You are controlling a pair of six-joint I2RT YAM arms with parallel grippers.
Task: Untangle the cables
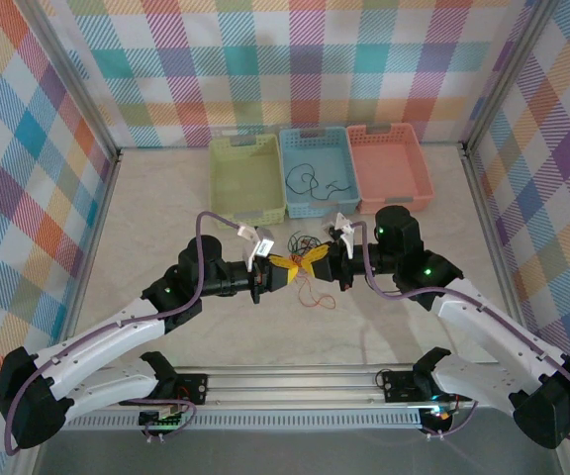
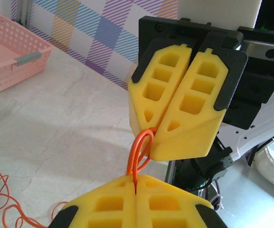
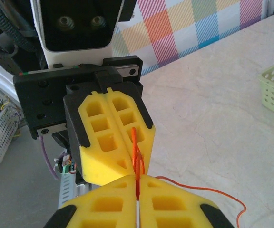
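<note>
Setting: a pale marbled bench (image 1: 166,228) shut in by multicoloured checked walls (image 1: 38,158), with three perforated plastic baskets along its far edge: a lime-green basket (image 1: 247,178), a light-blue basket (image 1: 315,170) and a salmon-pink basket (image 1: 388,166).
Cables: the cables (image 1: 310,244), a small knot of thin orange-red and black wires, lie mid-bench just in front of the light-blue basket, with loose orange loops trailing towards my bases.
My left end effector (image 1: 285,267): yellow foam fingers pressed together, pinching a thin orange-red strand (image 2: 139,152).
My right end effector (image 1: 317,259): closed on that same strand, nearly tip to tip with the left.
Wrist views: a short loop of the strand spans the gap between the two tips, too fine to resolve from above.
Top view: a thin black wire (image 1: 310,181) lies inside the light-blue basket.
Room: open bench to either side of my arms, baskets near behind the knot, walls well apart.
Hard to tell: how the knot's wires cross. Part of the strand is hidden inside the foam, and the left wrist view cuts off the orange loops.
</note>
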